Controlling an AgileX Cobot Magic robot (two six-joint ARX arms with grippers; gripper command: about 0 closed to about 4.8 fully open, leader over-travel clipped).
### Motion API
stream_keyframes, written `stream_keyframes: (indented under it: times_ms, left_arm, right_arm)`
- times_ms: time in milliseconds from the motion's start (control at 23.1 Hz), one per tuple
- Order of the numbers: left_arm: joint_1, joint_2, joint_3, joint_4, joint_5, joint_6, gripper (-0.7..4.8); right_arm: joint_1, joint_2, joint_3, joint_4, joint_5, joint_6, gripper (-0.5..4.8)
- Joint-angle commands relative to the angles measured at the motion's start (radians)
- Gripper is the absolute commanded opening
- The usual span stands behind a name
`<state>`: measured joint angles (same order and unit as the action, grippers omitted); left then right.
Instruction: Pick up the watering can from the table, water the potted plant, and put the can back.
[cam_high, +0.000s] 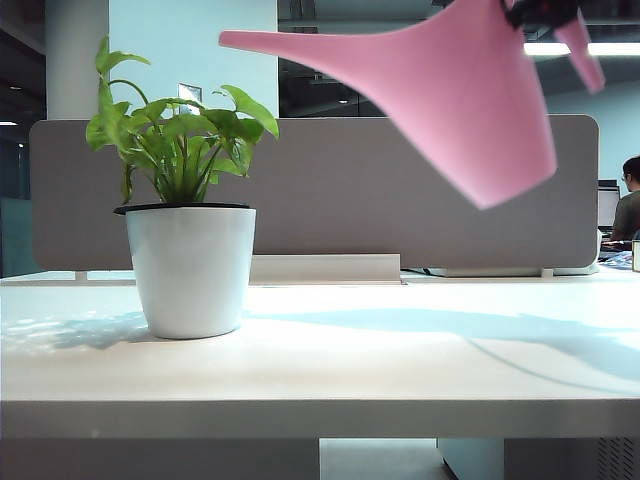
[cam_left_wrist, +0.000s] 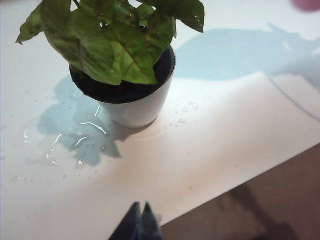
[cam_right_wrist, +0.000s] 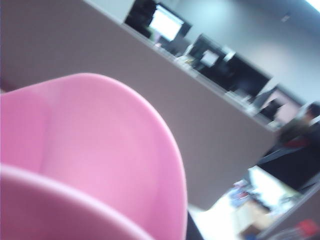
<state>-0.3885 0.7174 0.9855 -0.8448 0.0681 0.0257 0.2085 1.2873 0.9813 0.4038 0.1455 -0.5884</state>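
Half done at best: my right gripper (cam_high: 545, 12) pinches the watering can (cam_high: 470, 100) aloft, tipped, spout near the potted plant (cam_high: 188, 230); pouring and return remain, left gripper (cam_left_wrist: 140, 222) pressed together over the table (cam_high: 400, 360).

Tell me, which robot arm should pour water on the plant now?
The right gripper: it holds the watering can aloft, spout toward the potted plant. The left gripper hangs shut, empty, beside the pot.
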Motion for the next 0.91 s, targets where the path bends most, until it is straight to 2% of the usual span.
stream_keyframes:
  times_ms: [43,303,389,606,735,908]
  left_arm:
    - [0.001,-0.002,0.004,0.016,0.003,0.001,0.03]
    - [0.001,-0.002,0.004,0.016,0.003,0.001,0.03]
    - [0.001,-0.002,0.004,0.016,0.003,0.001,0.03]
    - [0.001,-0.002,0.004,0.016,0.003,0.001,0.03]
    - [0.001,-0.002,0.004,0.016,0.003,0.001,0.03]
    - [0.001,-0.002,0.004,0.016,0.003,0.001,0.03]
  right_arm:
    - [0.003,-0.015,0.099,-0.037,0.017,-0.084,-0.04]
    - [0.008,-0.015,0.184,-0.089,0.018,-0.236,-0.04]
    - [0.047,-0.015,0.203,-0.093,0.023,-0.362,-0.04]
    - [0.117,-0.007,0.207,-0.085,0.027,-0.491,-0.04]
    - [0.131,0.001,0.207,-0.084,0.044,-0.548,-0.04]
    - [0.150,0.002,0.207,-0.081,0.044,-0.550,-0.04]
